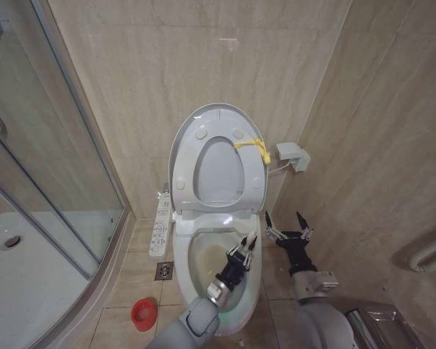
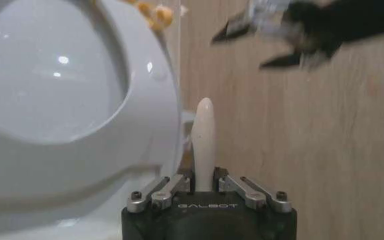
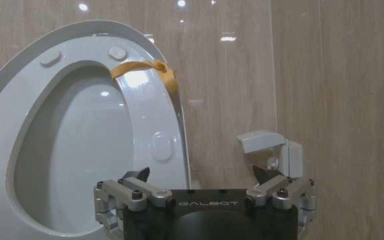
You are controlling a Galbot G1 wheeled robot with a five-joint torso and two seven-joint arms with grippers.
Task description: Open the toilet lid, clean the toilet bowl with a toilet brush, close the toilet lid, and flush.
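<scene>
The toilet lid (image 1: pixel 211 111) stands upright against the wall, with the seat ring (image 1: pixel 256 182) and its yellow strap raised in front of it. Below lies the open toilet bowl (image 1: pixel 202 256), stained brownish-yellow inside. Over the bowl's right side, my left gripper (image 1: pixel 244 249) is shut on the toilet brush (image 1: pixel 251 238). Its white handle (image 2: pixel 204 135) sticks up past the fingers; the bristle head is hidden. My right gripper (image 1: pixel 289 224) hangs open beside the bowl's right rim, holding nothing. From its wrist, that gripper (image 3: pixel 204 176) faces the raised lid (image 3: pixel 78 150).
A red holder cup (image 1: pixel 142 314) sits on the floor left of the toilet, near a floor drain (image 1: pixel 164 270). A control panel (image 1: pixel 158 225) hangs on the toilet's left. The glass shower wall (image 1: pixel 65 182) and tray (image 1: pixel 29 283) close the left. A wall box (image 1: pixel 291 154) is at the right.
</scene>
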